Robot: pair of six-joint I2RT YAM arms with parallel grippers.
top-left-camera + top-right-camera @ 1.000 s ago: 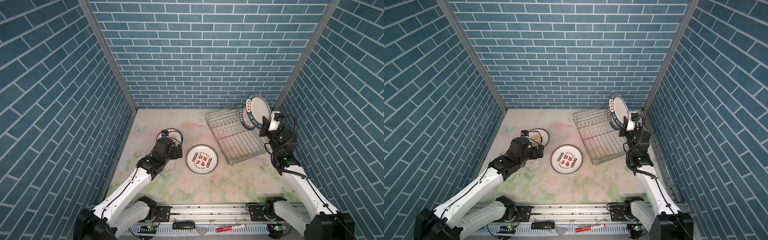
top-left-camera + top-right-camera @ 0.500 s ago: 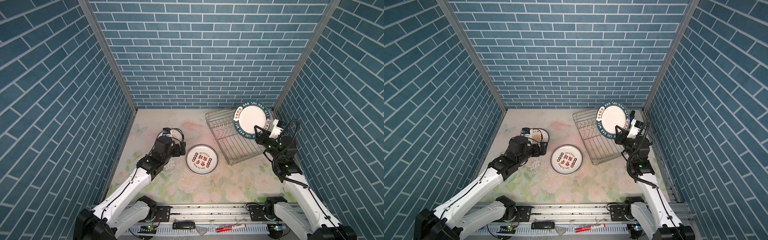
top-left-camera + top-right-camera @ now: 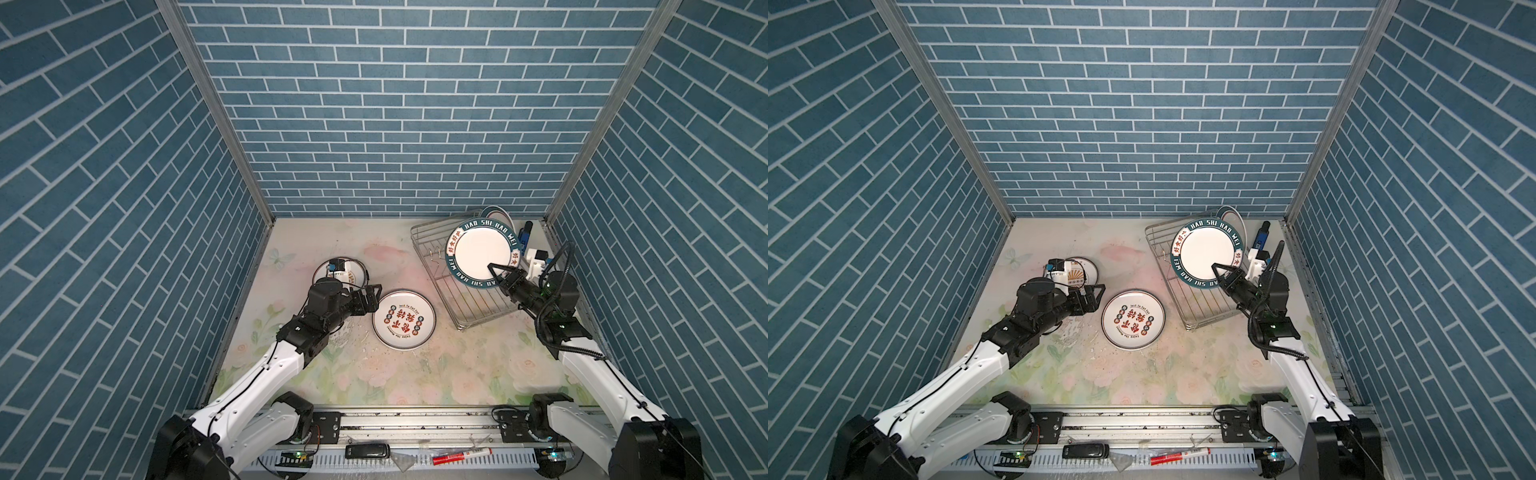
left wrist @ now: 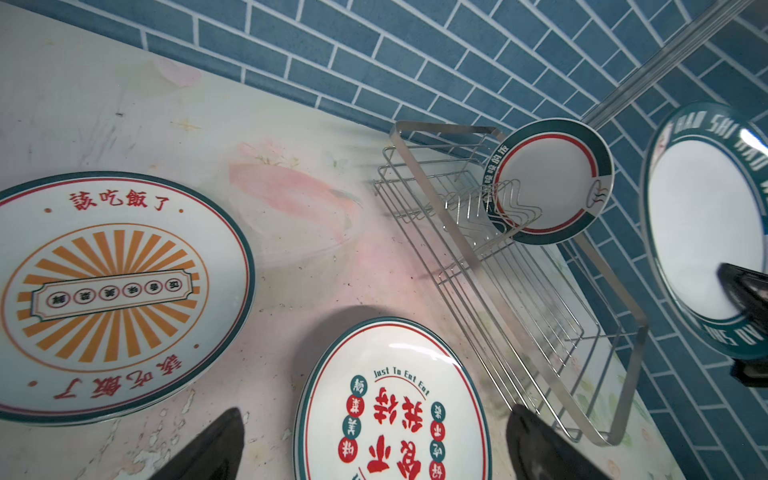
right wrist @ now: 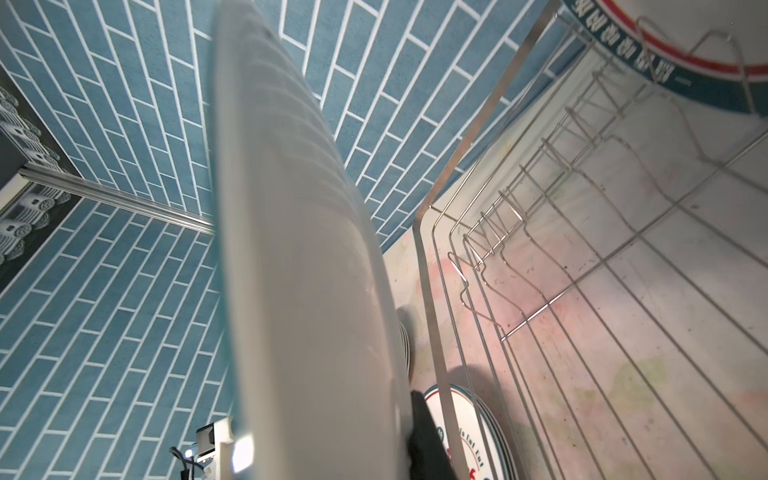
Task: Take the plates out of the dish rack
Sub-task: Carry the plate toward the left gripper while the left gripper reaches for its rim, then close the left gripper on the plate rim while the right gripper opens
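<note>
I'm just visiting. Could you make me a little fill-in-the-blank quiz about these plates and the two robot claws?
1. The lettered plate reads HAO SHI HAO ___.
2. The right gripper grips that plate by its rim, while the left gripper holds ___.
3. In the dish rack stands just ___ red-ringed plate.

Missing words: WEI; nothing; one.

On the round white plate with a teal-green band [image 3: 480, 249] you can read "HAO SHI HAO WEI" in white capitals, clear in both top views. In the left wrist view, the round white plate with big red characters [image 4: 395, 407] carries "Just To Eat Eat" in small dark script. The round white plate with an orange sunburst [image 4: 112, 282] shows "該吃飯了" in red along its rim.
</note>
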